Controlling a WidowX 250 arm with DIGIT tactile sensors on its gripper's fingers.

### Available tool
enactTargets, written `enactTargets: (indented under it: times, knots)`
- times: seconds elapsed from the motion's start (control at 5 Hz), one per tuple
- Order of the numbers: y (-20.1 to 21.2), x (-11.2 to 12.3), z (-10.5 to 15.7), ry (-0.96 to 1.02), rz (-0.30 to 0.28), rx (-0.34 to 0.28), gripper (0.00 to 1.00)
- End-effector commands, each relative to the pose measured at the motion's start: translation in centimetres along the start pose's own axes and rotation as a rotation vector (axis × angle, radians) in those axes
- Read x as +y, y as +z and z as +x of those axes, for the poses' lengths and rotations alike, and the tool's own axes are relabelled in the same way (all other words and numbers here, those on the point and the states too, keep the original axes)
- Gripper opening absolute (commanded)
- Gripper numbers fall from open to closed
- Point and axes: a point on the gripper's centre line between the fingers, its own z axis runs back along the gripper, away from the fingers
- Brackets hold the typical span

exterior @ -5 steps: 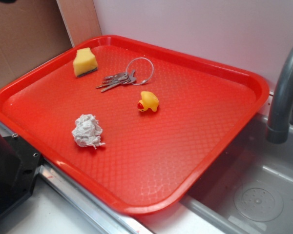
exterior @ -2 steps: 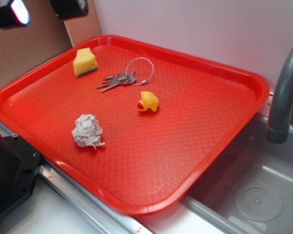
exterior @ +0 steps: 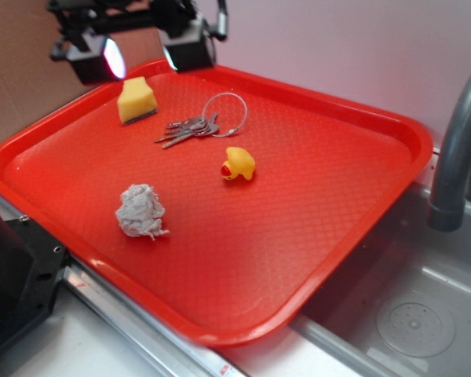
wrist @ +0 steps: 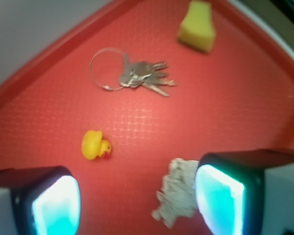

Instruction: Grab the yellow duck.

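Note:
The yellow duck (exterior: 239, 163) lies near the middle of the red tray (exterior: 361, 196), its red-orange beak pointing left. In the wrist view the yellow duck (wrist: 94, 145) shows above and between my fingers, nearer the left one. My gripper (exterior: 141, 53) hangs high over the tray, above the area between the duck and the paper ball. It is open, with wide bare tray between the two glowing pads (wrist: 56, 203), and in the wrist view the gripper (wrist: 137, 203) holds nothing.
A yellow sponge (exterior: 136, 100) sits at the far left of the tray. A bunch of keys on a wire ring (exterior: 198, 126) lies just behind the duck. A crumpled paper ball (exterior: 140, 211) rests at the front left. A grey tap (exterior: 459, 149) and sink (exterior: 408, 314) stand to the right.
My gripper has come down and to the right into the exterior view, from the top left corner to above the area between the duck and the paper ball. The duck and other items have not moved.

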Motion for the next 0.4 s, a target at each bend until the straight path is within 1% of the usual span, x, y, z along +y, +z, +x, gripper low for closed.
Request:
enactTargets:
  times: [0.0, 0.2]
  knots:
    - [-5.3, -1.9, 0.9, 0.018, 0.062, -0.003, 1.00]
    - [-7.6, -2.4, 0.8, -0.017, 0.102, 0.011, 1.00]
